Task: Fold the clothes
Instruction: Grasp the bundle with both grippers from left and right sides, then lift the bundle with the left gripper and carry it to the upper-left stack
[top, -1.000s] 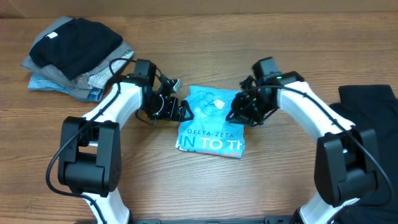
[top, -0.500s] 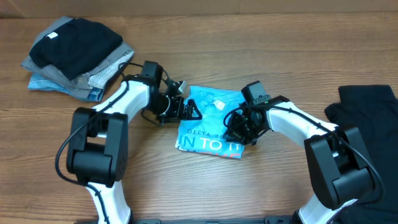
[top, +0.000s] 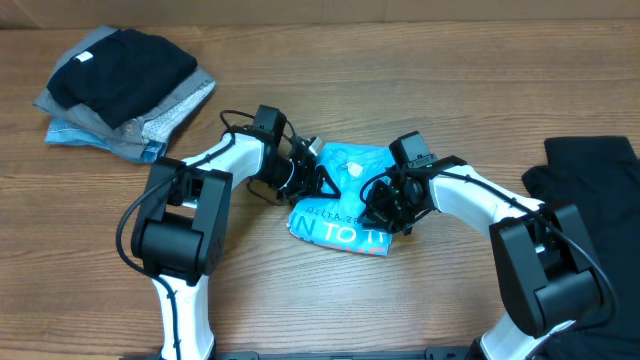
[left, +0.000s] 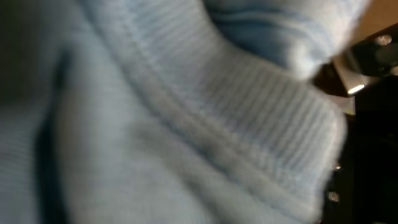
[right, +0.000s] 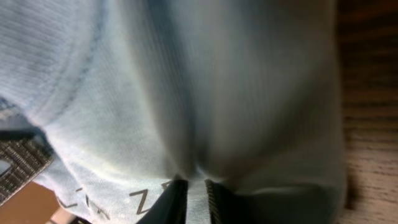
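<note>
Left gripper (top: 320, 182) has reached the left edge of the sky-blue fabric T-shirt (top: 343, 214), closure unclear; right gripper (top: 384, 208) pinches its right edge: move to the pile likely imminent.

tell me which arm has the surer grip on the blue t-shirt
Right, probably. The right gripper pinches a crease of the light blue T-shirt near its right edge; the left gripper sits at the left edge, grip unclear.
</note>
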